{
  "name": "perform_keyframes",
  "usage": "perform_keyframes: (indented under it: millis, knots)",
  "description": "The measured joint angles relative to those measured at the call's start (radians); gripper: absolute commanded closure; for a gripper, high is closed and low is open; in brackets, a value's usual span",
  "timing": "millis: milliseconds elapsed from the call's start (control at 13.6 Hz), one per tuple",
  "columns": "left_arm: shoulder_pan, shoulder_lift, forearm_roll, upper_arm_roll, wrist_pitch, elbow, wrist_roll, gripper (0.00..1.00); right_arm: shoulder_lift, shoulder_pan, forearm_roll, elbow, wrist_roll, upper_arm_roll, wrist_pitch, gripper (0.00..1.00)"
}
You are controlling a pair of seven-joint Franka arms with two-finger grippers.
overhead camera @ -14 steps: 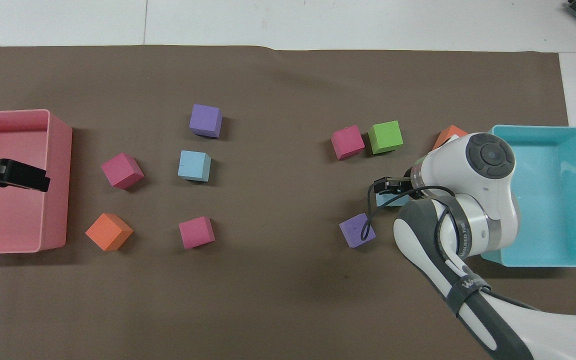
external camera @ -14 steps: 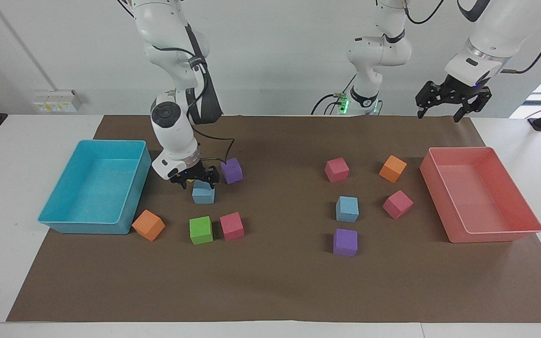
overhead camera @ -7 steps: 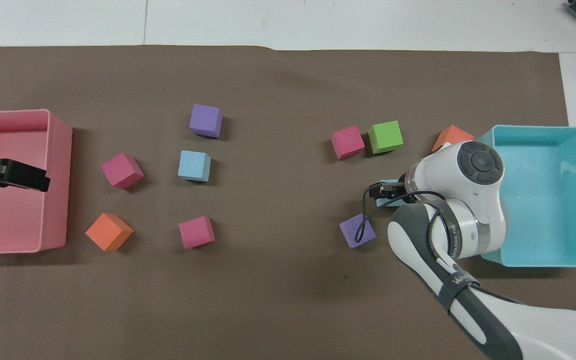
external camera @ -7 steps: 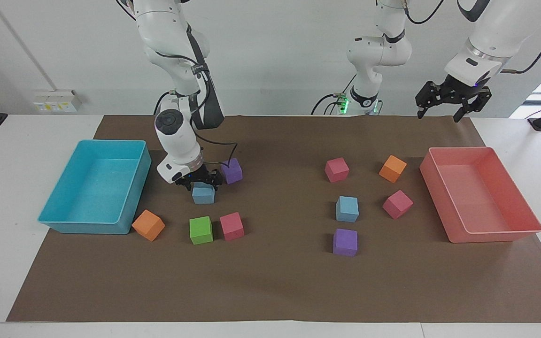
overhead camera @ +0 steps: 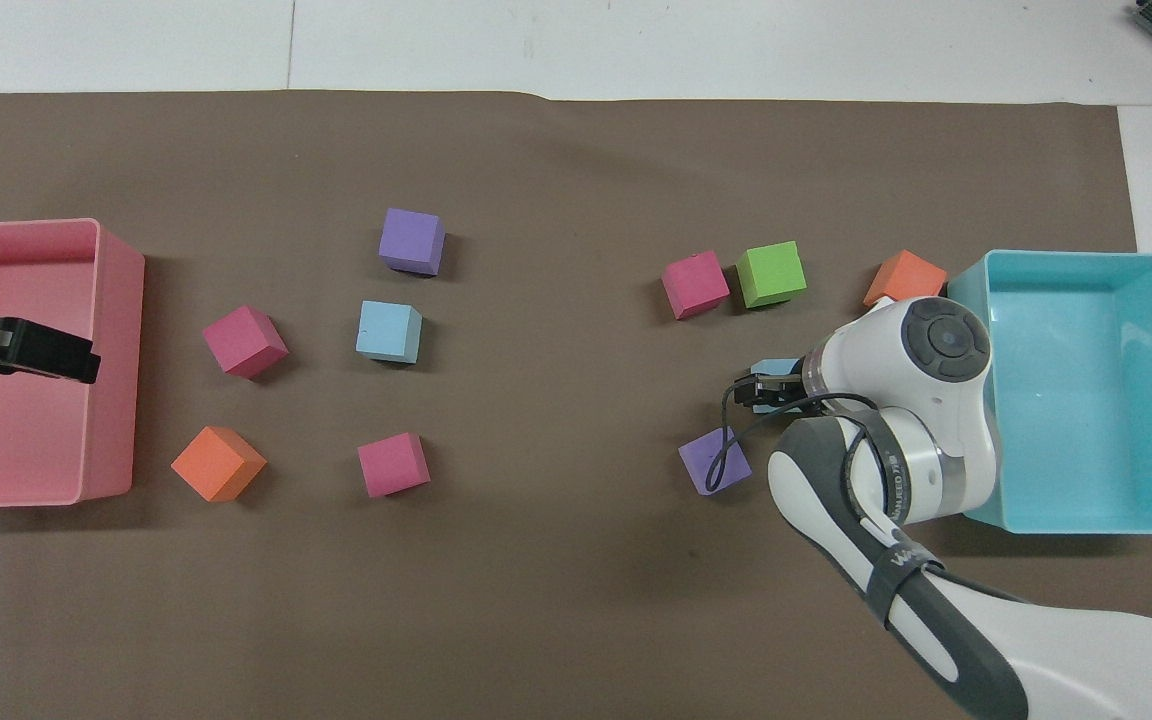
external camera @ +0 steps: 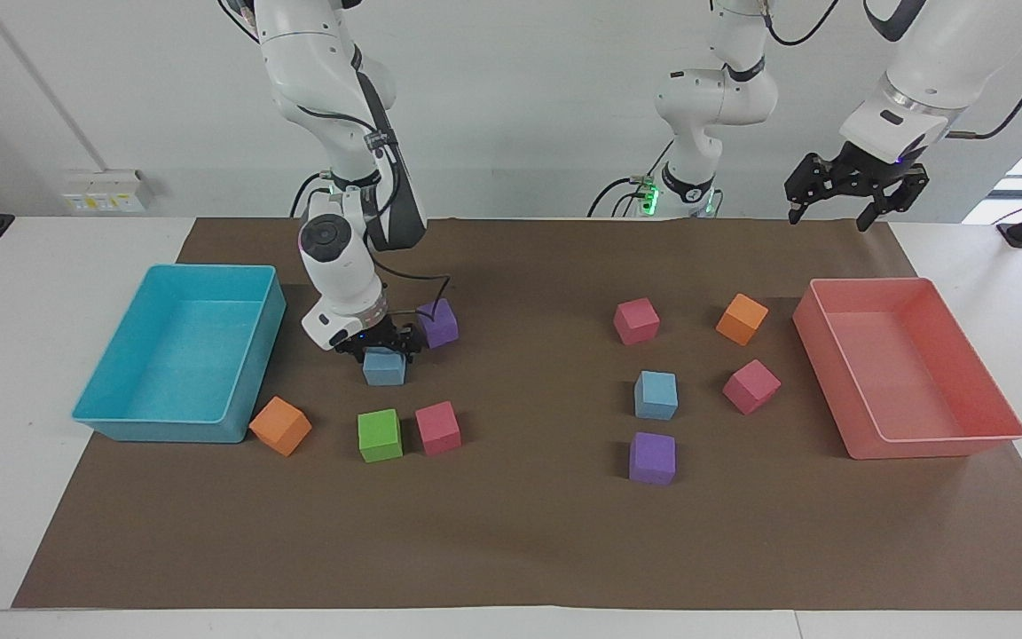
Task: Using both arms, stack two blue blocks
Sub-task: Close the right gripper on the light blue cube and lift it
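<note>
- Right gripper [external camera: 378, 344]: lowered onto the first small light-blue foam cube [external camera: 384, 368], which sits on the brown mat [external camera: 511, 532] toward the right arm's end of the table. The black fingers straddle the cube's top edge; whether they are clamped on it or merely around it cannot be told.
- First light-blue cube: rests on the mat, beside a purple foam cube [external camera: 437, 322] and nearer to the robots than a green foam cube [external camera: 380, 435].
- Second small light-blue foam cube [external camera: 656, 395]: on the mat toward the left arm's end, untouched, between a pink foam cube [external camera: 636, 320] and another purple foam cube [external camera: 652, 458].
- Left gripper [external camera: 830, 213]: waits raised over the mat's edge near the salmon-pink plastic tray [external camera: 937, 439], fingers spread apart, holding nothing.
</note>
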Motion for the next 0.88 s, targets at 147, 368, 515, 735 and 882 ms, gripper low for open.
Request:
perform_keyframes:
  millis: [147, 368, 515, 735, 882]
  knots:
    - [0.0, 0.0, 0.0, 0.0, 0.0, 0.0, 0.0, 0.0, 0.001, 0.0, 0.0, -0.001, 0.0, 0.0, 0.004, 0.0]
    - [0.0, 0.0, 0.0, 0.0, 0.0, 0.0, 0.0, 0.0, 0.005, 0.0, 0.0, -0.003, 0.0, 0.0, 0.014, 0.0]
    - [0.0, 0.0, 0.0, 0.0, 0.0, 0.0, 0.0, 0.0, 0.005, 0.0, 0.0, -0.003, 0.0, -0.001, 0.014, 0.0]
    - [0.0, 0.0, 0.0, 0.0, 0.0, 0.0, 0.0, 0.0, 0.005, -0.001, 0.0, -0.003, 0.0, -0.004, 0.014, 0.28]
    - [0.0, 0.0, 0.0, 0.0, 0.0, 0.0, 0.0, 0.0, 0.005, -0.001, 0.0, -0.003, 0.0, -0.004, 0.015, 0.77]
